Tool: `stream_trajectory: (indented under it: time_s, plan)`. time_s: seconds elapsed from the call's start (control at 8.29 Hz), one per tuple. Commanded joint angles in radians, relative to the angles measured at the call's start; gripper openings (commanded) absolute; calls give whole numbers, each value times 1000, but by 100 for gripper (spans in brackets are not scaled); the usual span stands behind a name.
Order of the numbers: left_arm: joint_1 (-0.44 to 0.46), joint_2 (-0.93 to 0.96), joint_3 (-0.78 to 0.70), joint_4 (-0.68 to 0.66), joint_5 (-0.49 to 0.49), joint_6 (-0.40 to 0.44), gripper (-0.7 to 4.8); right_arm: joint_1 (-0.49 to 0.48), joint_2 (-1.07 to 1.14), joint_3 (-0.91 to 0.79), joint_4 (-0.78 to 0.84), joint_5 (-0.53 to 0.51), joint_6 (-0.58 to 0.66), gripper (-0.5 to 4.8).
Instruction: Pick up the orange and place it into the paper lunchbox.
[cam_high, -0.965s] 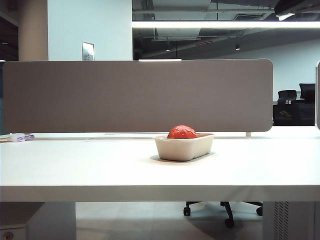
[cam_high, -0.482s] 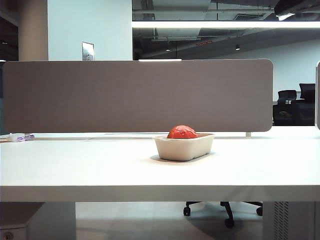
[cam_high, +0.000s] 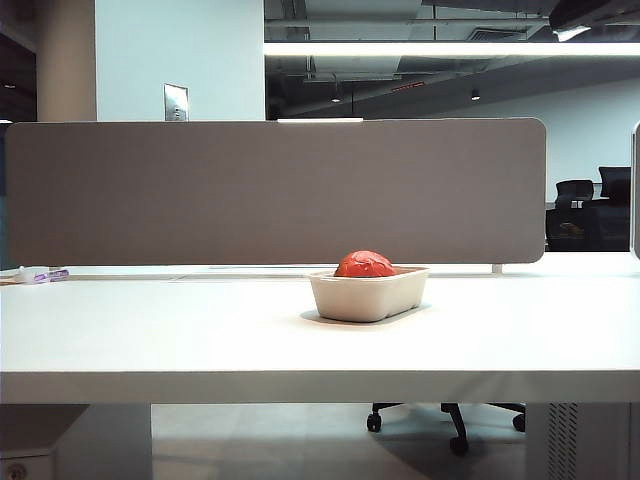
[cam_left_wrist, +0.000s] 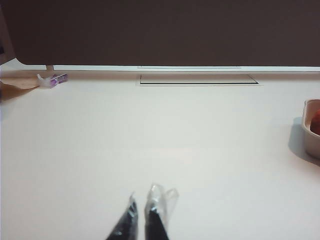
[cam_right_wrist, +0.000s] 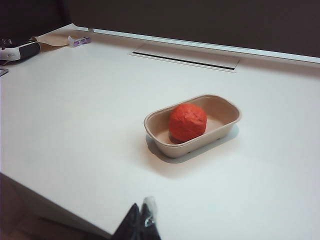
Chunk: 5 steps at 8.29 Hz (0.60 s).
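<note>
Orange (cam_right_wrist: 187, 121) is seated inside the paper lunchbox (cam_right_wrist: 220, 131) mid-bench (cam_high: 200, 340); placement looks done. Left gripper (cam_left_wrist: 145, 212) and right gripper (cam_right_wrist: 141, 216) are held clear, jaws closed, nothing gripped. Retreat should be kept well off the rim.

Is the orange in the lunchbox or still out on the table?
In. The orange sits inside the paper lunchbox, walls all around it; both grippers stand clear.
</note>
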Motion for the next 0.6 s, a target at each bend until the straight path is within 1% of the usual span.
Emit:
stream_trajectory:
  time_s: [0.12, 0.48, 0.6]
  plan:
    - [1, -3, -2, 11, 4, -3, 29, -573, -421, -387, 162, -139, -27, -1]
    - [1, -3, -2, 11, 4, -3, 29, -586, -480, -430, 162, -150, -30, -1]
    - [1, -3, -2, 11, 4, -3, 29, -590, -486, -452, 186, -149, -30, -1]
